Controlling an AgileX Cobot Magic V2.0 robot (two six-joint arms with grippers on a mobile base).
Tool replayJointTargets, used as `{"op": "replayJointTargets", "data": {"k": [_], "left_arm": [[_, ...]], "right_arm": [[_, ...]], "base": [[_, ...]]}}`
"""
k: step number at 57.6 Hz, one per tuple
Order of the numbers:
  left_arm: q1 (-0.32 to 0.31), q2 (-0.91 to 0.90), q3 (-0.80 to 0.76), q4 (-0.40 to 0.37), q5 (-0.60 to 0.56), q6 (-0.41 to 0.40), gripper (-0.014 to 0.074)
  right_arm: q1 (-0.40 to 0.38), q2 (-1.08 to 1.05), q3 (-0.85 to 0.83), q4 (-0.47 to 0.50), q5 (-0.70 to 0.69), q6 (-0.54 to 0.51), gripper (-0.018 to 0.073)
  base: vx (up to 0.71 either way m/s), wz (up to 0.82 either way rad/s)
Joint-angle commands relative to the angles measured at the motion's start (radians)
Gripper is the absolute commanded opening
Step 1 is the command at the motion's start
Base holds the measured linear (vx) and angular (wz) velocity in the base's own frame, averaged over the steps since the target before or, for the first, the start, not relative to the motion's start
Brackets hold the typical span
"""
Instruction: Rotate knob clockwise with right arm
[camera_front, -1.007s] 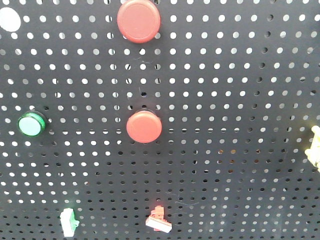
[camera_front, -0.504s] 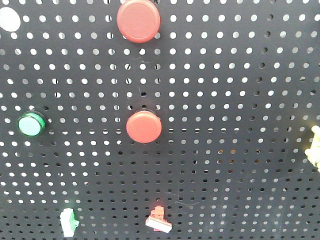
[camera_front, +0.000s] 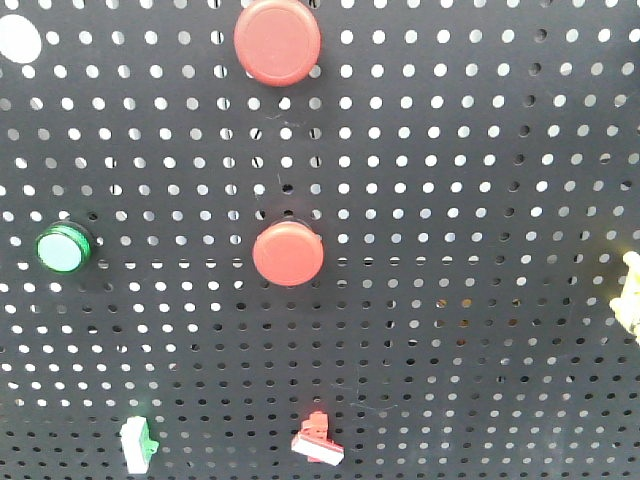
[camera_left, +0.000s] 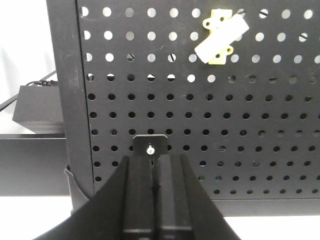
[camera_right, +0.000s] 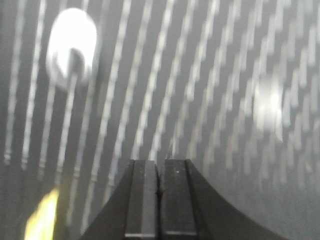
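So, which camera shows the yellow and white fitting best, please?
The left wrist view: the yellow and white fitting shows whole and sharp. The front view catches only its edge at the right border; the right wrist view is blurred, at most a yellow smear.

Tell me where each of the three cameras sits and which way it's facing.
Exterior front-facing: sits back from the board, square-on to the black perforated pegboard, its large round red button and round green button; no robot part shows.
Left wrist: behind the left gripper, fingers together, facing the pegboard's lower corner and a yellow-and-white switch.
Right wrist: behind the right gripper, fingers together, facing the board; motion-blurred, with a white round blob.
Shared: all see the pegboard; both wrist views show their own gripper.
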Motion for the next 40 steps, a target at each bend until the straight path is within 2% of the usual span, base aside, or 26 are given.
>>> {"op": "replayJointTargets", "data": {"k": [1, 6, 13, 16, 26, 29, 33, 40], "left_arm": [[-0.002, -0.011, 0.011, -0.003, -0.085, -0.002, -0.0006], [-0.002, -0.011, 0.011, -0.003, -0.085, -0.002, -0.0006], [-0.002, -0.011, 0.011, -0.003, -0.085, -0.002, -0.0006], [-0.002, -0.011, 0.011, -0.003, -0.085, -0.002, -0.0006], [-0.002, -0.011, 0.011, -0.003, -0.085, -0.002, -0.0006], [-0.002, -0.011, 0.011, -0.003, -0.085, -0.002, -0.0006], [-0.002, -0.011, 0.011, -0.003, -0.085, -0.002, -0.0006], [-0.002, -0.011, 0.011, -0.003, -0.085, -0.002, -0.0006]], "right_arm": [[-0.005, 0.058, -0.088, 0.072, -0.052, -0.011, -0.0006], [-0.005, 0.074, -0.096, 0.161, -0.069, -0.026, -0.0006], [0.004, 0.104, -0.095, 0.252, -0.063, -0.131, -0.0006], [0.030, 0.120, -0.095, 0.282, -0.065, -0.216, -0.0006], [0.116, 0.140, -0.095, 0.338, -0.066, -0.648, -0.0006], [0.125, 0.140, -0.095, 0.343, -0.074, -0.732, -0.0006], [0.124, 0.140, -0.095, 0.347, -0.092, -0.791, -0.0005], [0.124, 0.140, -0.095, 0.337, -0.148, -0.800, 0.0000]], "base": [[0.00, 0.00], [0.00, 0.00], [0.00, 0.00], [0.00, 0.00], [0.00, 0.00], [0.00, 0.00], [0.00, 0.00], [0.00, 0.00]]}}
